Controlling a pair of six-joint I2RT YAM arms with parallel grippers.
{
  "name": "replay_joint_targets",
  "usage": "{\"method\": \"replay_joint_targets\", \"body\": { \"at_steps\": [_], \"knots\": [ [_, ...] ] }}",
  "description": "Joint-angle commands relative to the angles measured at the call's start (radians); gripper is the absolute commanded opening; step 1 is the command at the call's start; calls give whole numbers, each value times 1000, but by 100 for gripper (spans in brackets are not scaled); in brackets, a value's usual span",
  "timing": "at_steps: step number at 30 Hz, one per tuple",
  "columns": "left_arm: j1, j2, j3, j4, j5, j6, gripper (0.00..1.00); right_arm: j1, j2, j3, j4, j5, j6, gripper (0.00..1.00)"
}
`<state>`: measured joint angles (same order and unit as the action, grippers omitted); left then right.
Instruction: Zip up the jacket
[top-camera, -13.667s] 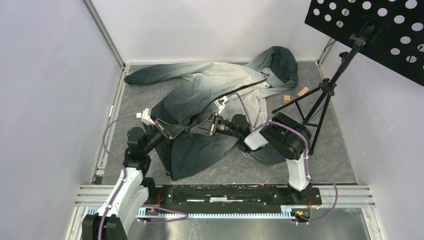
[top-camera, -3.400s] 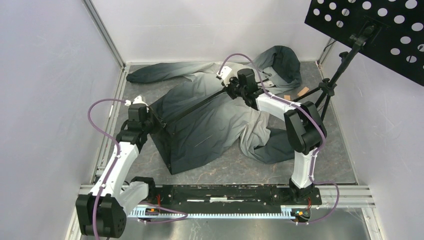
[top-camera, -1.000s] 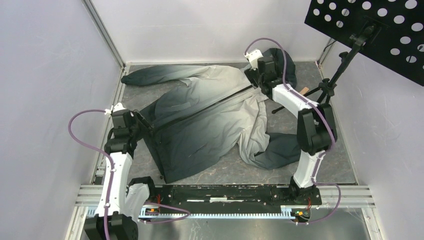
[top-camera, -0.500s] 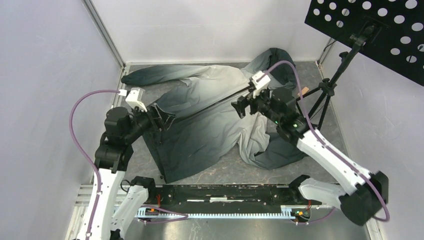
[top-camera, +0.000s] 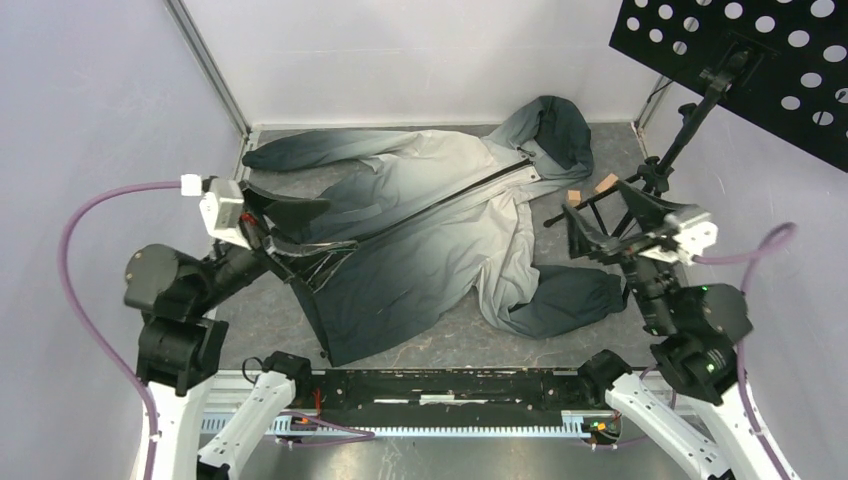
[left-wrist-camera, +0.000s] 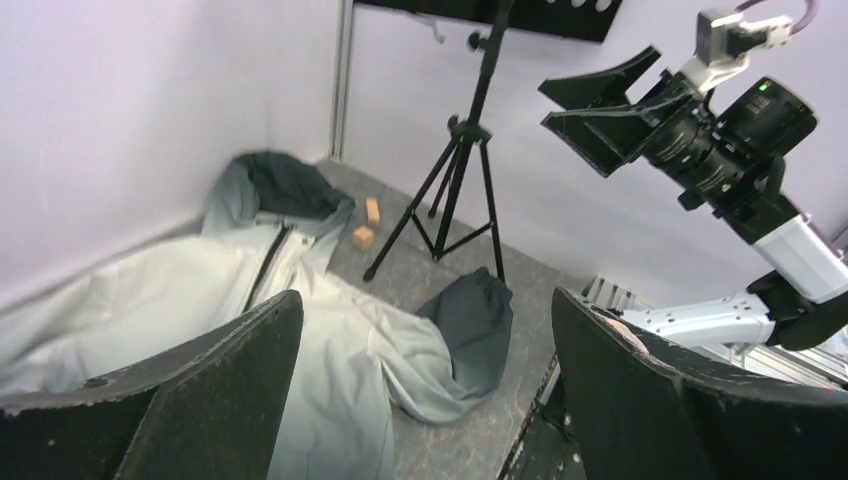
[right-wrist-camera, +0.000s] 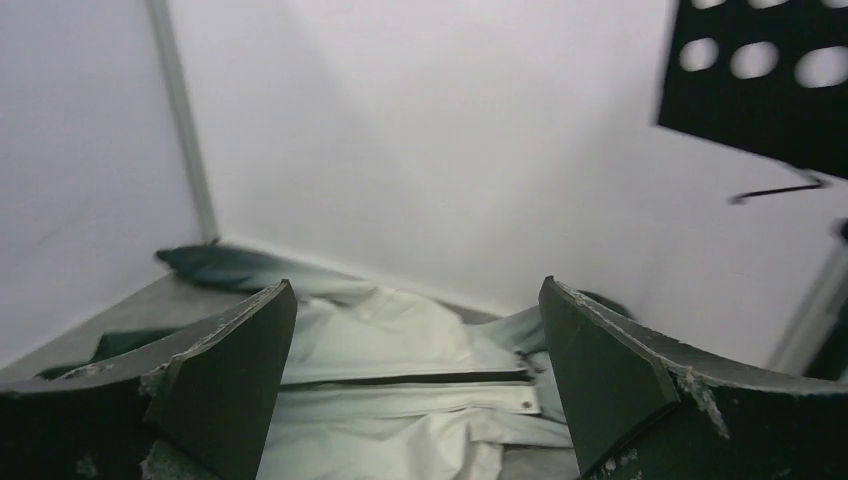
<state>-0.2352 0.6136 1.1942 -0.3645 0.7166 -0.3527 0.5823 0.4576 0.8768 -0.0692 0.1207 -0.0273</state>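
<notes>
Position: the jacket (top-camera: 430, 240) lies spread on the worktop (top-camera: 650, 320), with the hood (top-camera: 555, 125) toward the far right corner. One sleeve stretches far left and the other is bunched at near right. Its front zipper (top-camera: 450, 200) reads as one dark diagonal line, with the front edges meeting along it (checked in the right wrist view too).

Both arms are up off the fabric. The left end effector (top-camera: 300, 235) has its fingers apart and empty, over the hem end. The right end effector (top-camera: 610, 222) has its fingers apart and empty, beside the tripod (top-camera: 650, 170).
</notes>
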Motion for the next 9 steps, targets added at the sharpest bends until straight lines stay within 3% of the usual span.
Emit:
{"method": "replay_joint_targets", "body": {
  "at_steps": [1, 6, 9],
  "knots": [
    [-29, 9, 115, 14, -38, 47, 99, 0, -53, 37, -60, 251, -69, 98],
    [-32, -2, 169, 6, -77, 64, 100, 1, -109, 30, -50, 365, -62, 98],
    [-32, -20, 162, -2, -105, 67, 100, 1, -126, 7, -32, 354, -56, 98]
  ]
}}
